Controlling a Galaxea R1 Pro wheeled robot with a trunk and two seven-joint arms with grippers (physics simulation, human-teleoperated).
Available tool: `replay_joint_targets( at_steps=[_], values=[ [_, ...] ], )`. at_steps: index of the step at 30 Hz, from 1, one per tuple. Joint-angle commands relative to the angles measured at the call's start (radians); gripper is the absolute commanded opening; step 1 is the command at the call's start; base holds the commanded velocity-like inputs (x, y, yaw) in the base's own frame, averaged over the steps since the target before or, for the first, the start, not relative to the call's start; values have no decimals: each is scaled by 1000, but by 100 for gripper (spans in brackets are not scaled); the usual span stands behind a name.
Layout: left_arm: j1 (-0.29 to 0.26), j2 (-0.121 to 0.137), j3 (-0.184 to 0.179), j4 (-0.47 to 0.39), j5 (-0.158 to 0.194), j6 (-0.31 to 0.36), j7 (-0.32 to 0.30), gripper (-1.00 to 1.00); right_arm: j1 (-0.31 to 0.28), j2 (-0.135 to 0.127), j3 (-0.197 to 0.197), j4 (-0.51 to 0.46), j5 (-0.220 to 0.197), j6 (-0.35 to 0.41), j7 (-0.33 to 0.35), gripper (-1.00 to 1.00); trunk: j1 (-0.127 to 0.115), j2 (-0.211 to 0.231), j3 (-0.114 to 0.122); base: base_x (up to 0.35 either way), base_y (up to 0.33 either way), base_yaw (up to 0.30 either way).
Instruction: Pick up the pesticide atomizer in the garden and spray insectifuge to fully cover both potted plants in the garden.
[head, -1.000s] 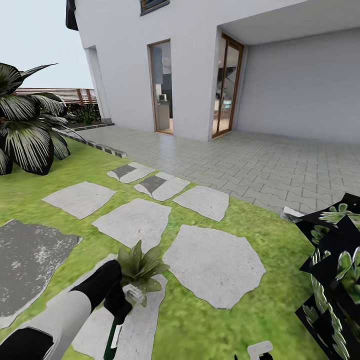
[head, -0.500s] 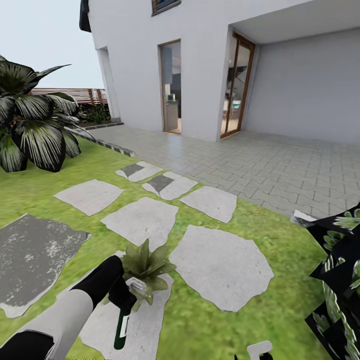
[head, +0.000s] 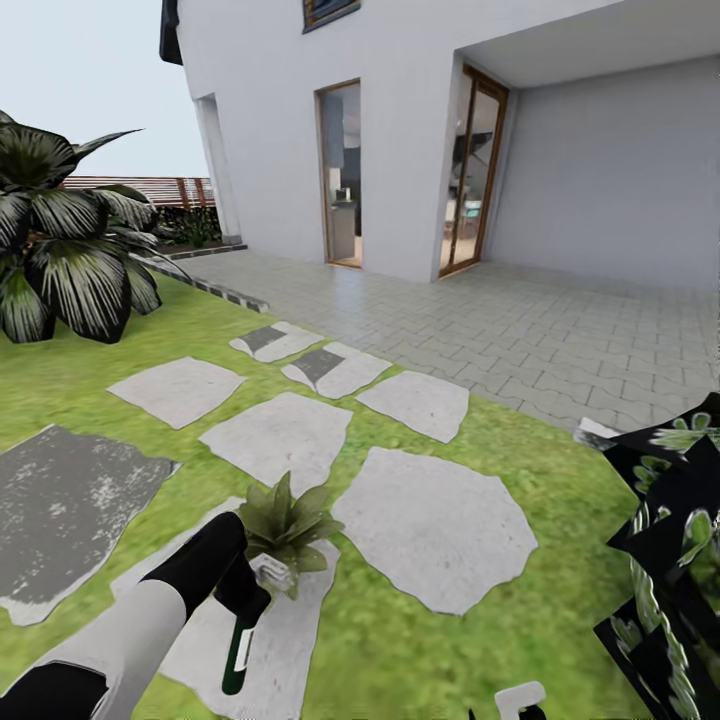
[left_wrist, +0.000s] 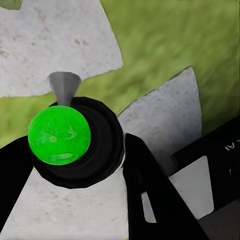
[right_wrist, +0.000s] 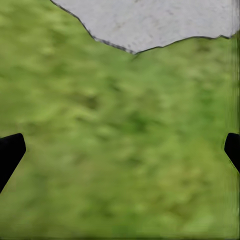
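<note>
Against the frame half a second back, the head view has slid slightly: stones, house and right-hand bush sit a little higher and further left. That is camera motion. The left arm and its load keep the same pose relative to the plant.

Left gripper (head: 243, 596): closed on the pesticide atomizer (head: 238, 652), dark slim body hanging downward, white trigger head (head: 270, 573) at the top, just beside the leaves of the potted plant (head: 286, 522). In the left wrist view the atomizer (left_wrist: 75, 142) appears end-on between the black fingers (left_wrist: 150, 190), with a bright green round face and a grey nozzle cone (left_wrist: 64, 86).

The potted plant stands at the edge of a grey stepping stone (head: 432, 525) on the lawn (head: 430, 650). Its pot is hidden under the leaves. No whitish specks can be made out on the leaves at this resolution.

Right gripper (right_wrist: 120, 150): fingertips spread wide apart at the frame edges, nothing between them, grass below.

A large dark striped bush (head: 60, 250) stands well apart on the far left.
</note>
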Motion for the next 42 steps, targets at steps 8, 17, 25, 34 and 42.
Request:
replay_joint_targets(
  at_steps=[8,17,25,34,42],
  values=[
    [0,1,-3,6,-7,4,0,-100,-1,0,8,1,8,0,-10,100,0,0,-1,-10,-201,0],
    [1,10,-2,7,-8,3,26,-100,-1,0,8,1,7,0,-10,100,0,0,-1,-61,-4,0],
    [1,12,-1,1,-7,4,52,-100,-1,0,8,1,8,0,-10,100,0,0,-1,-109,239,0],
    [1,16,-1,4,-9,4,79,-100,-1,-1,8,2,9,0,-10,100,0,0,-1,2,303,0],
    [1,5,-2,2,-6,4,164,-100,-1,0,8,2,9,0,-10,100,0,0,-1,17,70,0]
  ],
)
